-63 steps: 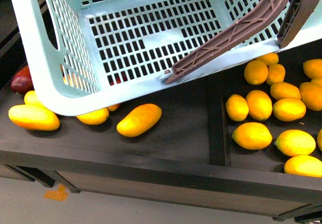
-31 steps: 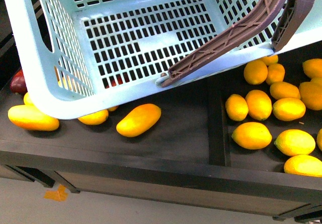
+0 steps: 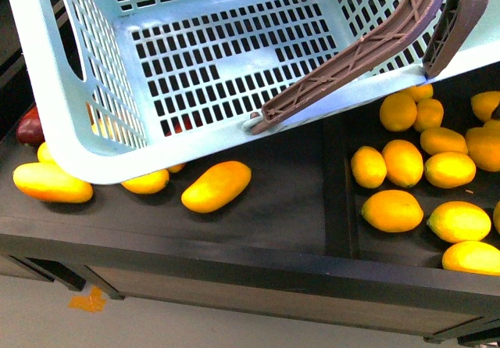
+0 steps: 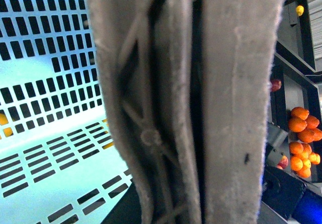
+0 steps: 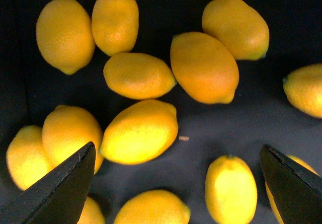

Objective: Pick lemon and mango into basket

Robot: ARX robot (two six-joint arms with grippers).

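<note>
The teal slotted basket (image 3: 78, 121) hangs tilted over the left compartment and fills the top of the front view. My left gripper is shut on its brown handle (image 4: 191, 108), which fills the left wrist view; the fingers themselves show only in part. A dark red mango (image 3: 30, 127) peeks out by the basket's left side. Several lemons lie in the right compartment, among them one lemon (image 3: 391, 210) near the front. My right gripper (image 5: 178, 183) is open above the lemons, and a lemon (image 5: 140, 132) and another lemon (image 5: 231, 189) lie between its black fingertips (image 5: 65, 183).
Long yellow-orange mangoes (image 3: 216, 185) lie in the left compartment, partly under the basket. A dark divider (image 3: 339, 184) separates the two compartments, and the shelf's front lip (image 3: 234, 258) runs below. Oranges (image 4: 302, 143) sit in a bin far off in the left wrist view.
The basket has drifted slightly to the left over the last second. The fruit on the shelf has not moved.
</note>
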